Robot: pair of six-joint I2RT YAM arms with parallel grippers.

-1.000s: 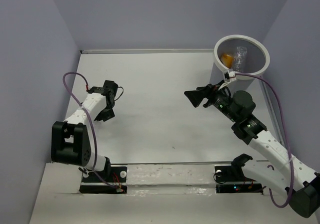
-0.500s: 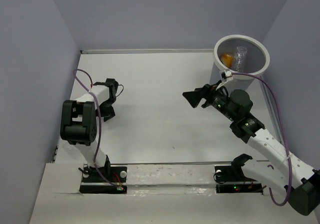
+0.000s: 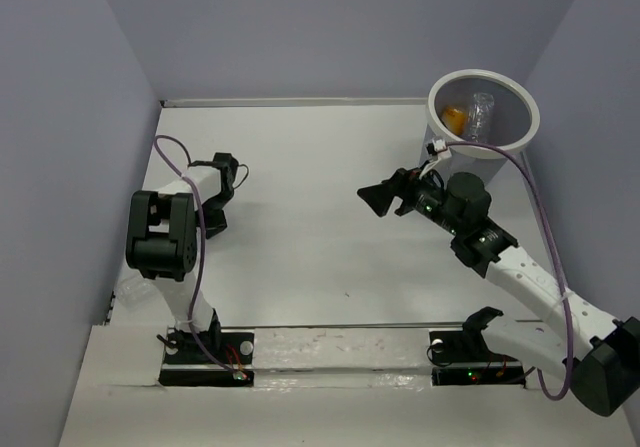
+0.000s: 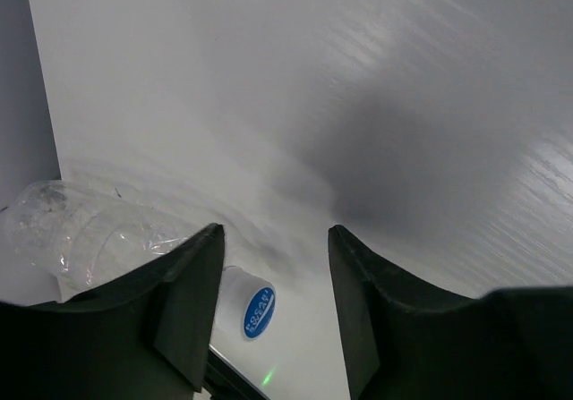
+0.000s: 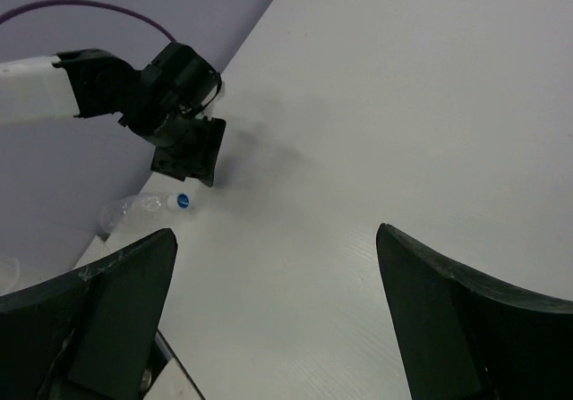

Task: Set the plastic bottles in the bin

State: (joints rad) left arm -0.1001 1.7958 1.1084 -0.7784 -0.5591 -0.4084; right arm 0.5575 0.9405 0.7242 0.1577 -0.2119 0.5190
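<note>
Left claw point(image 4: 275, 234): fingers partly spread, nothing pinched, a bottle's cap end and bare white tabletop point(image 4: 376, 78) in the gap. Low over the surface, near the purple left wall point(image 3: 70, 147).

Clear crumpled plastic bottle with blue cap point(image 4: 85, 234): on its side at the left claw, beside the finger seen at the left of the wrist view. Cap end nearest that finger, body partly hidden behind it. Not pinched between the fingers. Contact with the finger: cannot tell. Close to the tabletop's left edge and the wall, so little room on that side. Wide open room on the claw's other side, toward the middle of the tabletop.

Right claw point(image 5: 276, 234): spread wide, empty, above the middle of the tabletop, pointed toward the left claw. Well apart from it, with bare white surface between the two.

Round grey bin with wide white rim point(image 3: 484, 73): behind the right claw, in the far right corner of the tabletop, close to both walls. Inside, below the rim: one orange plastic bottle point(image 3: 453, 119) and one clear plastic bottle point(image 3: 481, 113), side by side.
</note>
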